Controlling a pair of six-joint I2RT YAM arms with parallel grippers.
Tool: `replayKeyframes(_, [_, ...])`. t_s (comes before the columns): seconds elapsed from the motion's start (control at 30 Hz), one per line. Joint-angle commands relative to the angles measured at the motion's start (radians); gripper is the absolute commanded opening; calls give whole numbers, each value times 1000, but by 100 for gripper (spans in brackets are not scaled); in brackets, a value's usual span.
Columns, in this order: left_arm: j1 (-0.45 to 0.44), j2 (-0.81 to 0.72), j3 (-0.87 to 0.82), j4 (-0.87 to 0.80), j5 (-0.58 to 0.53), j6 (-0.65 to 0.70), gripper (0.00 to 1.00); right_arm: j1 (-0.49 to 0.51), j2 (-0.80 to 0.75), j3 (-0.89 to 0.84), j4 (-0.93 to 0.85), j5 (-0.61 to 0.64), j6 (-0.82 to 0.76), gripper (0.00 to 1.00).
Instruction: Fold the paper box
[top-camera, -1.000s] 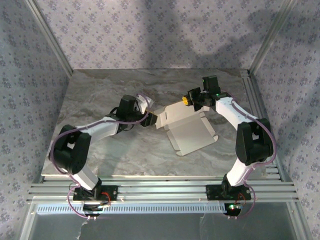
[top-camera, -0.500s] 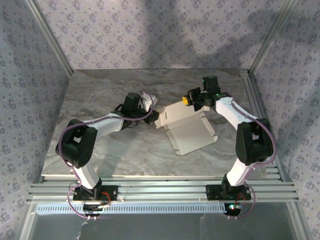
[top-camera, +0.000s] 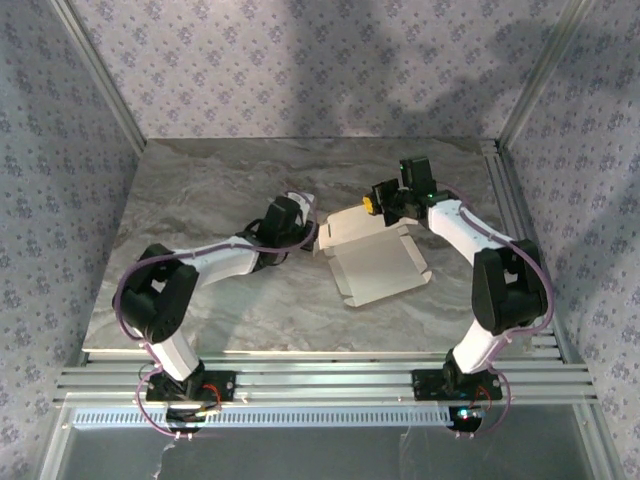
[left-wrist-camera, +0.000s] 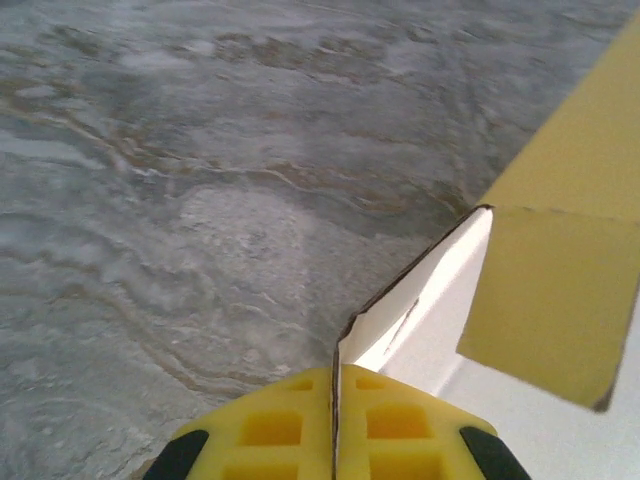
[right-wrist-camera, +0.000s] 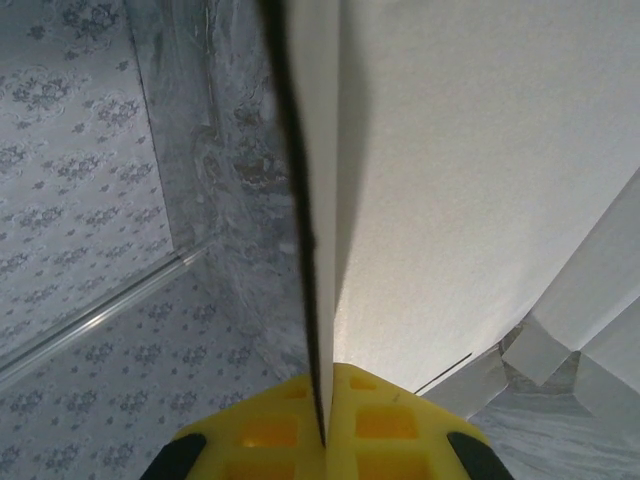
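The paper box (top-camera: 372, 260) lies unfolded, white side up, in the middle of the marble table (top-camera: 200, 180), its far edge lifted. My left gripper (top-camera: 308, 236) is shut on the box's left flap. In the left wrist view the yellow pads (left-wrist-camera: 270, 425) pinch the thin cardboard edge (left-wrist-camera: 400, 310), with a yellow-sided flap (left-wrist-camera: 550, 290) hanging to the right. My right gripper (top-camera: 378, 200) is shut on the box's far edge. In the right wrist view its pads (right-wrist-camera: 385, 425) clamp a white panel (right-wrist-camera: 460, 180) that stands upright.
Patterned walls enclose the table on three sides. An aluminium frame post (top-camera: 525, 75) rises at the back right, another post (top-camera: 95, 70) at the back left. Rails (top-camera: 320, 380) run along the near edge by the arm bases.
The left gripper has closed on the box's left flap and shifted right and slightly nearer. The box has slid a little to the left. The right gripper keeps its hold.
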Motion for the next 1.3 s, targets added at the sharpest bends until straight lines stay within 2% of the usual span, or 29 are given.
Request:
replayKeyframes(0.0, [-59, 1, 14, -47, -375, -143, 0, 28, -37, -58, 10, -16, 66, 0])
replayKeyframes(0.03, [-77, 14, 23, -68, -433, -184, 0, 32, -37, -68, 24, -15, 75, 0])
replayKeyframes(0.2, [-138, 66, 78, -135, -544, -350, 0, 37, -40, -87, 36, -7, 86, 0])
replayKeyframes(0.27, [-169, 79, 107, -192, -631, -432, 0, 37, -50, -101, 46, 0, 96, 0])
replayKeyframes(0.47, [-199, 103, 144, -195, -619, -521, 0, 36, -66, -119, 61, 9, 113, 0])
replayKeyframes(0.53, [-202, 93, 121, -146, -587, -522, 0, 36, -65, -123, 67, 6, 117, 0])
replayKeyframes(0.57, [-202, 83, 101, -112, -567, -520, 5, 34, -64, -124, 71, 4, 120, 0])
replayKeyframes(0.63, [-202, 60, 62, -4, -494, -466, 22, 33, -62, -127, 78, 0, 123, 0])
replayKeyframes(0.7, [-201, 38, 49, 18, -430, -415, 40, 26, -61, -131, 81, -8, 124, 0])
replayKeyframes(0.8, [-195, -5, 19, 5, -360, -333, 51, 12, -64, -132, 81, -14, 122, 0])
replayKeyframes(0.9, [-158, -86, -76, 27, -292, -288, 54, 0, -65, -129, 77, -20, 119, 0])
replayKeyframes(1.0, [-103, -181, -170, 63, -174, -231, 64, -7, -61, -123, 72, -28, 112, 0])
replayKeyframes(1.17, [-50, -206, -205, 41, 109, -40, 64, -13, -54, -107, 66, -40, 106, 0])
replayKeyframes(1.27, [-36, -162, -213, 78, 189, 9, 62, -15, -52, -106, 63, -40, 104, 0])
